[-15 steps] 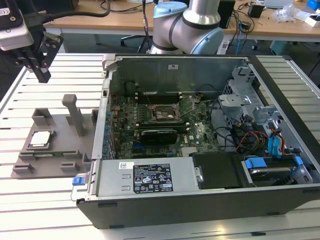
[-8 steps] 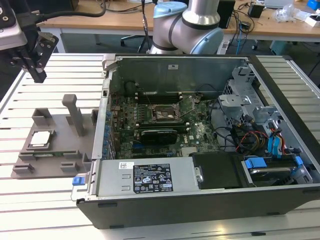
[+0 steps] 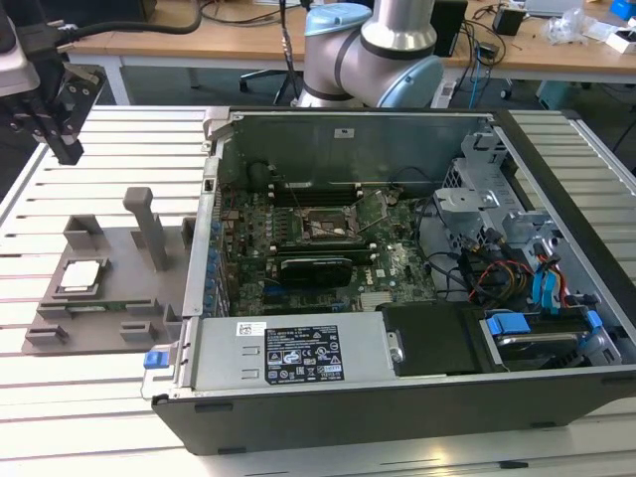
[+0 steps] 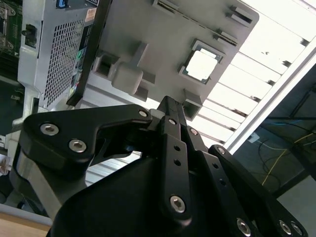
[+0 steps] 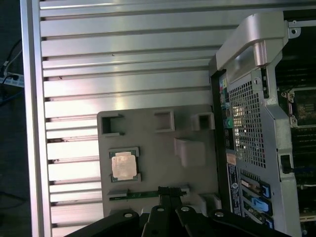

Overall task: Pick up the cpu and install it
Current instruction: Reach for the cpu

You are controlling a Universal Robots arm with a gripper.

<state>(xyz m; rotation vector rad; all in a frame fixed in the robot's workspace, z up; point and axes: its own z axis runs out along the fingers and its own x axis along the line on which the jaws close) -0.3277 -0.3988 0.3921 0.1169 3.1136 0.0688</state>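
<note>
We saw the cpu [image 5: 123, 165] lying in the grey tray [image 5: 153, 148], near its edge farthest from the computer case [image 5: 247, 123]; our gripper [image 5: 168, 190] hung apart, pinched closed.

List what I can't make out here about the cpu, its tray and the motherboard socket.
1. The cpu underside: hidden in every view, because it lies metal side up in the grey tray.
2. The cpu top: washed out by glare in the second wrist view.
3. The socket: too small in the exterior view to judge; cut off at the edge in the first wrist view.
4. The tray's near edge: covered by the gripper in the first wrist view.
</note>
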